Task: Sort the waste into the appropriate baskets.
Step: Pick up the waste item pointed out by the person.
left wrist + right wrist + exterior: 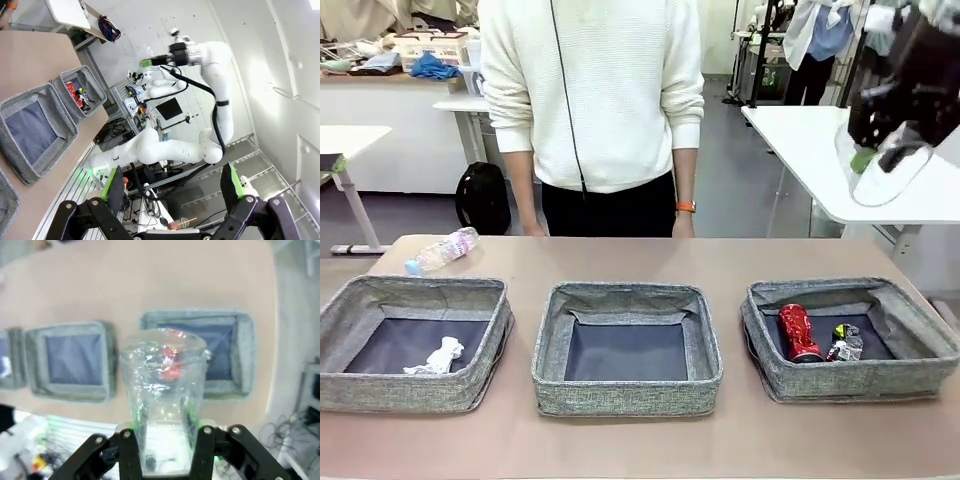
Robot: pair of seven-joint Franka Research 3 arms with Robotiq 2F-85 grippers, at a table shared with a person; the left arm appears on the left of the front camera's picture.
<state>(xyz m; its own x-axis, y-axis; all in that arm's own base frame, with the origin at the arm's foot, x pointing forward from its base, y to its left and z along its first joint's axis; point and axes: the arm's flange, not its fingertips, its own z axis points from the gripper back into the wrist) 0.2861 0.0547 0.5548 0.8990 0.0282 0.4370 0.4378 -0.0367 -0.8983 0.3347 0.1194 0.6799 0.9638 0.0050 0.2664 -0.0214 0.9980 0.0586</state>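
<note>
Right gripper (162, 432) is clamped tight on a clear plastic cup (162, 375), way up in the upper right of the front view, roughly above the right-hand basket (850, 380). Left gripper (172, 187) is spread wide with nothing in it, aimed away from the table (720, 260).

Progress looks decent. The red can (798, 332) and silver-black can (844, 343) are already lying in that right basket, and the paper wad (438, 357) sits in the left basket (410, 385). The middle basket (625, 395) has nothing in it, so my guess is the held cup goes there. A bottle (442, 250) lies on the table at upper left, not sorted yet.
</note>
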